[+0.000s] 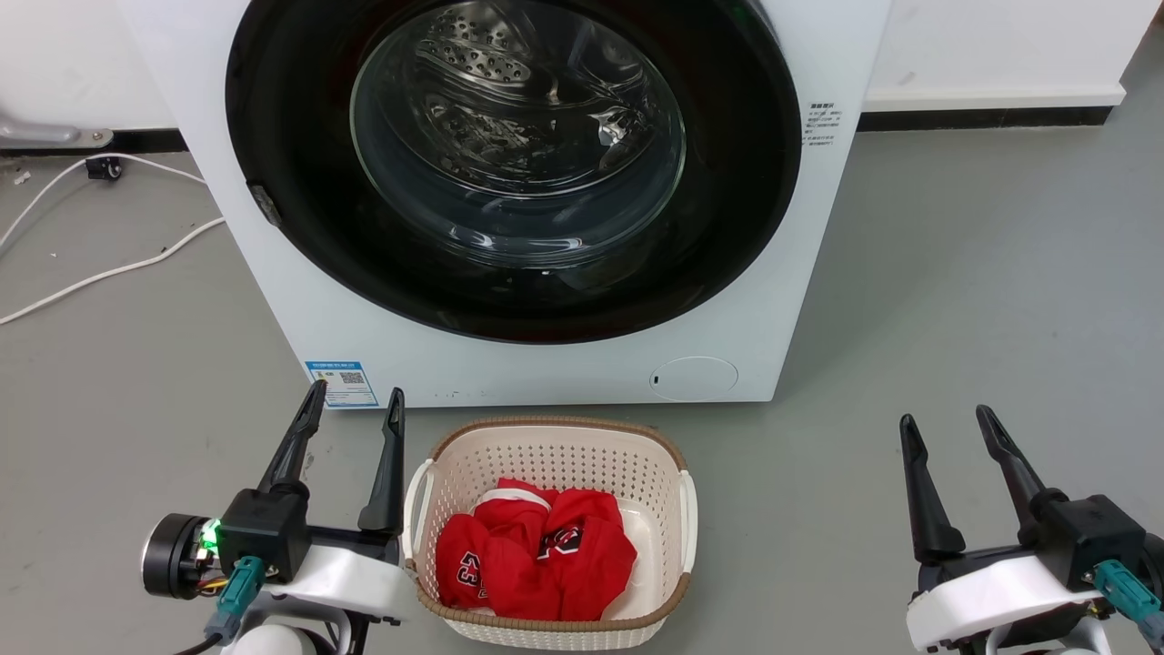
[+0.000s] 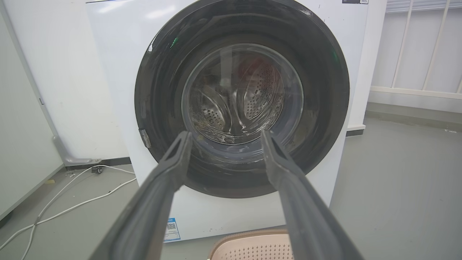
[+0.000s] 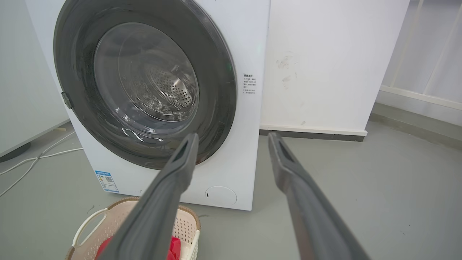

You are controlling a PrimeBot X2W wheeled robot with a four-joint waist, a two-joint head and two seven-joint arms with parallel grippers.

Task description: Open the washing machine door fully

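While both sit nearest the robot and well apart, the left hand (image 1: 356,393) and the right hand (image 1: 946,418) each hold two long dark fingers spread, gripping nothing. Between them, just right of the left hand, a cream perforated plastic basket with a brown woven rim (image 1: 555,455) holds crumpled red garments (image 1: 536,555). Just beyond stands the white washing machine (image 1: 546,364). Its large round glossy black door (image 1: 514,164) lies closed and flush on the front, nearly as wide as the cabinet. The bulging clear glass window shows the perforated steel drum (image 1: 473,55) behind it, and a small grey tab (image 1: 265,205) sits on the door's left edge.
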